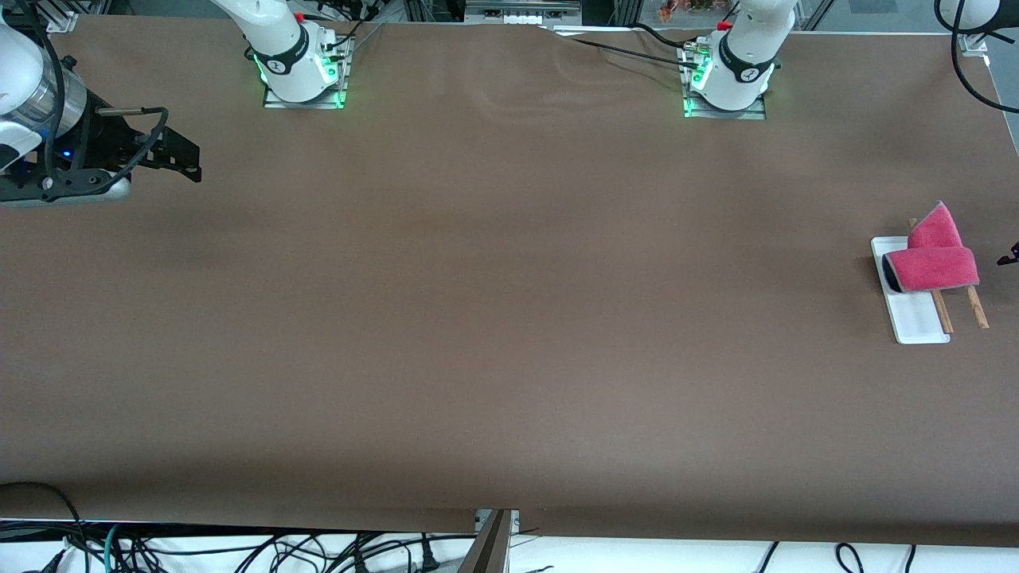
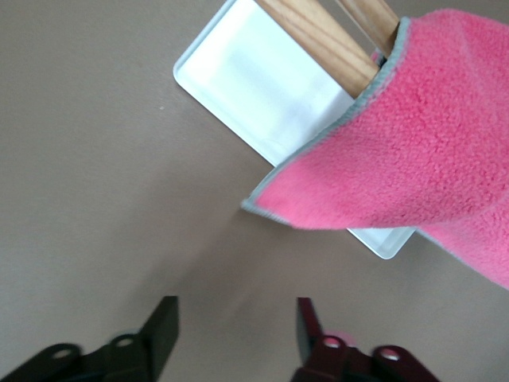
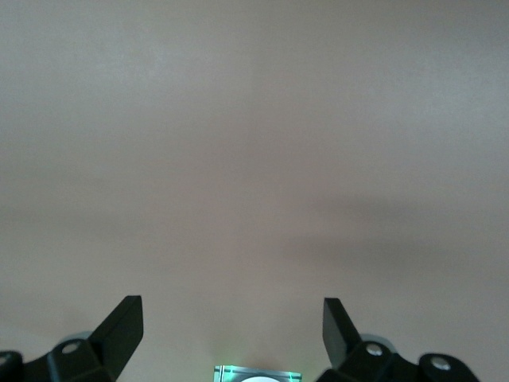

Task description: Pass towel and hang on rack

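The pink-red towel (image 1: 933, 255) hangs draped over the rack's two brown rods (image 1: 976, 307), near the left arm's end of the table. The rack's white base (image 1: 917, 320) lies flat under it. In the left wrist view the towel (image 2: 413, 151) covers the rods (image 2: 318, 40) above the white base (image 2: 254, 79). My left gripper (image 2: 235, 318) is open and empty, just clear of the towel's hanging corner; only a dark tip of it (image 1: 1009, 256) shows in the front view. My right gripper (image 1: 187, 159) is open and empty over bare table (image 3: 232, 314) at the right arm's end.
The two arm bases (image 1: 302, 72) (image 1: 728, 79) with green lights stand along the back edge. Cables (image 1: 239, 549) lie below the table's near edge. The right arm's lit base plate (image 3: 256, 374) shows in the right wrist view.
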`<state>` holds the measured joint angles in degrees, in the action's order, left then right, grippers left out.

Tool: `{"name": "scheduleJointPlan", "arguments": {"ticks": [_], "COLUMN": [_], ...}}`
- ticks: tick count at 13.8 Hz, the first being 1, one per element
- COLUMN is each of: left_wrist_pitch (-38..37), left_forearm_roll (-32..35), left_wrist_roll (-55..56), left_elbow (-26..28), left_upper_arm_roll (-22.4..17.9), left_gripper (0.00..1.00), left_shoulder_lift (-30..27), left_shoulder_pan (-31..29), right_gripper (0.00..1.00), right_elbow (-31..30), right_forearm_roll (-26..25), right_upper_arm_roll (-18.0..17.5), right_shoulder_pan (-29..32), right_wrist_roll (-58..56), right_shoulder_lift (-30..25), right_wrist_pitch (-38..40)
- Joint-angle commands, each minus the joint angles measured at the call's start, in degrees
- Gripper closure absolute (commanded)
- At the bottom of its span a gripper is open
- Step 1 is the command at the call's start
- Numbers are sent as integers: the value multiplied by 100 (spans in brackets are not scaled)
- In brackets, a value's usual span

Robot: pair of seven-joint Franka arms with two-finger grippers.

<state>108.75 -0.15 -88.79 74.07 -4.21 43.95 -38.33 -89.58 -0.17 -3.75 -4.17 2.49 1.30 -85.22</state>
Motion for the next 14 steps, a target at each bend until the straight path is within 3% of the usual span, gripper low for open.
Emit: {"name": "scheduleJointPlan", "arguments": {"ticks": [1,5,11,14], "left_wrist_pitch": [-414,-1379,-3006,-3482], "left_forearm_roll": [-55,-3,85,85], "left_wrist_roll": [29,694,3258,4823], "left_elbow": [-156,-147,-156,-156], "left_upper_arm_roll": [78,377,403,395], "left_gripper": [0,0,0,0], "left_shoulder_lift": [-333,-1176,-2099,-2408], "left_shoulder_pan": [44,359,1914,2767], "right_gripper": [0,0,0,0], "right_elbow": [-51,-59,-59,-59], "right_forearm_roll": [96,96,96,96], "right_upper_arm_roll": [-73,-73,-73,-64], "right_shoulder_pan": [83,83,83,83], "right_wrist_roll": [-20,-20,-20,-20], "right_shoulder_lift": [-51,-51,-51,-51], "right_wrist_pitch": [-30,-21,-30,-30]}}
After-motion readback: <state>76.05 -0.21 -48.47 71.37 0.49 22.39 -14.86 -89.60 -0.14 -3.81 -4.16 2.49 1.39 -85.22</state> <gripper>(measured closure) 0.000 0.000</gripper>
